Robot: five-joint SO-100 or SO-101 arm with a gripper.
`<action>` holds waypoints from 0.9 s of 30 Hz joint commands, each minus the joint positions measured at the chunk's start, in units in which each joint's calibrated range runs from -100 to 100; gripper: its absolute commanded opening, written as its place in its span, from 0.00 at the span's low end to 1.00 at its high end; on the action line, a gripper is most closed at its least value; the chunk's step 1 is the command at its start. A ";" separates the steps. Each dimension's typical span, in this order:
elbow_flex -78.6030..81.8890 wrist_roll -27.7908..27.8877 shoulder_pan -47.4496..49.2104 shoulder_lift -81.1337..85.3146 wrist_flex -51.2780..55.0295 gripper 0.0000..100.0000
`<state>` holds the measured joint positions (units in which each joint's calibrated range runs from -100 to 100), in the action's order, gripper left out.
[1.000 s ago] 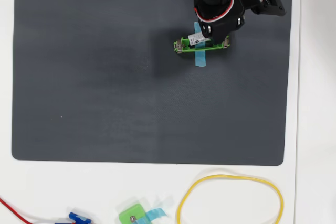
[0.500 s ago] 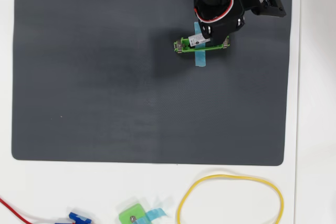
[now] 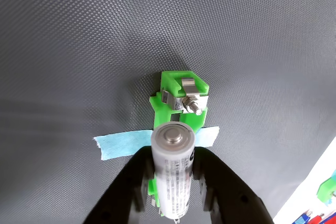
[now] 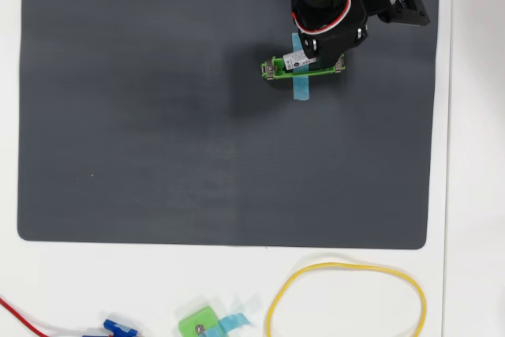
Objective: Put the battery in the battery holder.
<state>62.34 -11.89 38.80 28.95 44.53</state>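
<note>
Hardly anything moved since 0.5 s ago: black two-finger gripper stays clenched on the slim silver cylindrical battery, w/ the arm still in place in the overhead view. Battery sits lengthwise over the narrow green plastic battery holder, probably lined up for seating. Near contact and actual touching are hidden; light blue tape strip pins the frame.

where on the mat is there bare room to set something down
In the overhead view the dark mat is bare across its whole left half and its lower part, down to the edge above the yellow loop. It is crowded only at the upper right, where the tool holds the battery over the battery holder.
</note>
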 commanded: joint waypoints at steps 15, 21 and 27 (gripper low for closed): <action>-2.87 -0.21 -2.84 -1.02 -3.45 0.00; -2.87 -0.36 -3.67 -1.02 -3.45 0.00; -2.87 -1.25 -4.50 -1.02 -3.45 0.00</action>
<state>62.34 -12.72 35.20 28.10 41.95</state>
